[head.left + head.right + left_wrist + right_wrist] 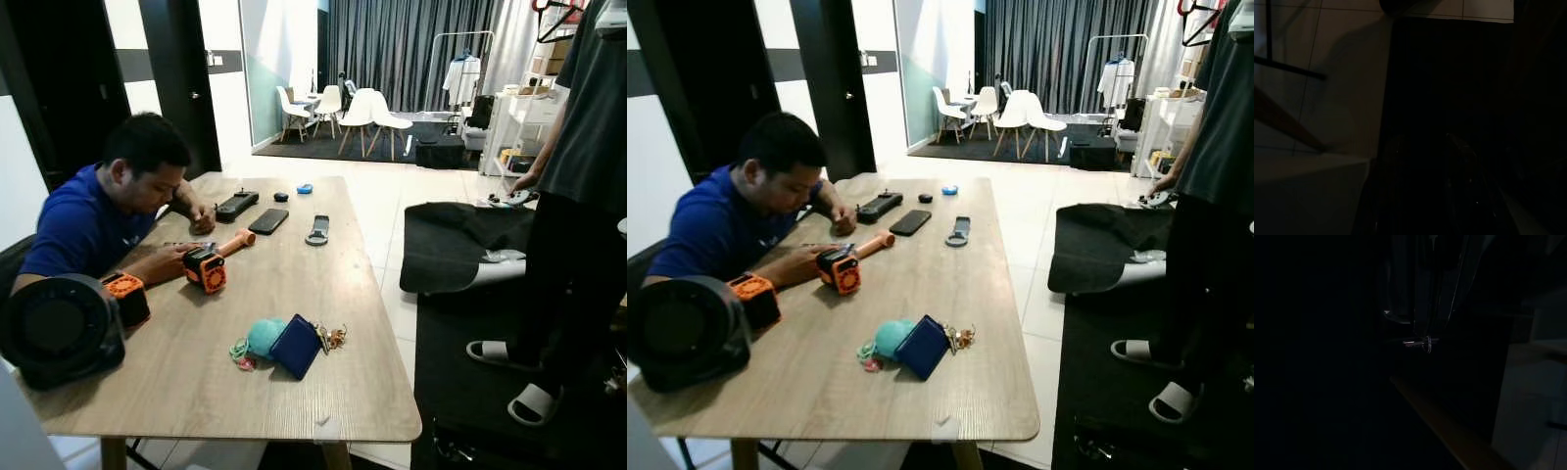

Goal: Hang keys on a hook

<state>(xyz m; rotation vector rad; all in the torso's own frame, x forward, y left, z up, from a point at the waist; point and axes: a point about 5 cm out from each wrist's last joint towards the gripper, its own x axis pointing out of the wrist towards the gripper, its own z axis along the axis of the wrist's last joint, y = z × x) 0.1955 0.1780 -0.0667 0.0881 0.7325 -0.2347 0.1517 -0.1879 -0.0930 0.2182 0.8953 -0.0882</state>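
From our head camera we see a bunch of trinkets lying on the near part of the wooden table [196,392], touching the right side of a navy pouch [296,345] that sits beside a teal ball [263,336]. A person in a blue shirt [83,230] sits at the left, handling an orange device [207,269]. Another person [578,196] stands at the right.

Both wrist views are very dark; the keys hang from our right gripper's fingertips, and we cannot tell how the left gripper's fingers stand.
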